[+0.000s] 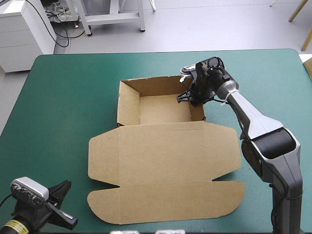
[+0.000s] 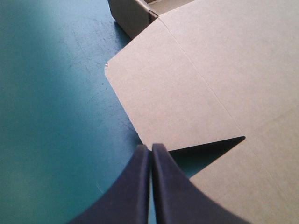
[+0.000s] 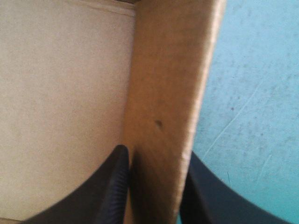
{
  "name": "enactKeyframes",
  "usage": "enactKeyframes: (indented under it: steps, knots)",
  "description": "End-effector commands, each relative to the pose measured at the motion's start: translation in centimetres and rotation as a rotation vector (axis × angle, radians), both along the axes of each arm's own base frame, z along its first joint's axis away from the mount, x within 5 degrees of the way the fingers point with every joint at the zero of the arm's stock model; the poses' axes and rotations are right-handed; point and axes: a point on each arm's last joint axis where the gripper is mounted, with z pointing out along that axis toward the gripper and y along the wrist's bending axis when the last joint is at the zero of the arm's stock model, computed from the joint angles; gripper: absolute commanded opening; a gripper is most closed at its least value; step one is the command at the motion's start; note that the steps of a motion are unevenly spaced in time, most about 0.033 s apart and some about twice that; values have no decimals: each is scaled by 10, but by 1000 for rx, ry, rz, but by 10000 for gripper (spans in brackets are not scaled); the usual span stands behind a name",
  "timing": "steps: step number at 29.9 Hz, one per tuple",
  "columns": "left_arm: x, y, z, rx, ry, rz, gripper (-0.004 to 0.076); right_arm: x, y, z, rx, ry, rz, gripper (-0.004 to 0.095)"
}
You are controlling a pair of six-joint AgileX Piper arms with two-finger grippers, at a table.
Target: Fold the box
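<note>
One brown box (image 1: 165,165) at the middle of the tabletop (image 1: 58,87), partly built; far part raised into an open tray, walls upright on its left, far and right sides, floor pale and bare; near part, the lid, lying flat on the teal-green cover (image 1: 273,83), joined to the tray along the tray's near side; a small side flap with rounded corners at each end of the lid, a dark notch after each, then a long front flap with rounded ends nearest the robot; crease lines plain across the board.

Right tool (image 1: 193,93) at the tray's right wall, toward its far corner, closing on that wall; one black finger inside the tray, the other outside over the cover, the board between them.

Left tool (image 1: 66,187) by the near left corner of the tabletop, fingers pressed together into a single point, closed on themselves; tip just short of the notch on the lid's left side, apart from the board.

Plenty of bare cover to the left of the box and beyond the tray toward the far edge; a fair band to the right of the lid, partly taken up by the right arm; only a thin strip between the front flap and the near edge.
</note>
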Motion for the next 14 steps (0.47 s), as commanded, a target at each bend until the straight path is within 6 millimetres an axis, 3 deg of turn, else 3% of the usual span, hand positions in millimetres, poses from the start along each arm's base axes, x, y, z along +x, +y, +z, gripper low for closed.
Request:
enactKeyframes:
  steps: [1, 7, 11, 14]
  knots:
    - [2, -2, 13, -58, -79, -2, -8, -5, -4, 37, 12, -112, 7, 8]
    - [2, -2, 13, -58, -79, -2, -8, -2, -13, 37, -3, -115, 16, -20]
    - [2, -2, 13, -58, -79, -2, -8, 6, -40, 38, -15, -117, -27, -22]
    - [2, -2, 13, -58, -79, -2, -8, 14, -71, 38, -30, -118, -74, -22]
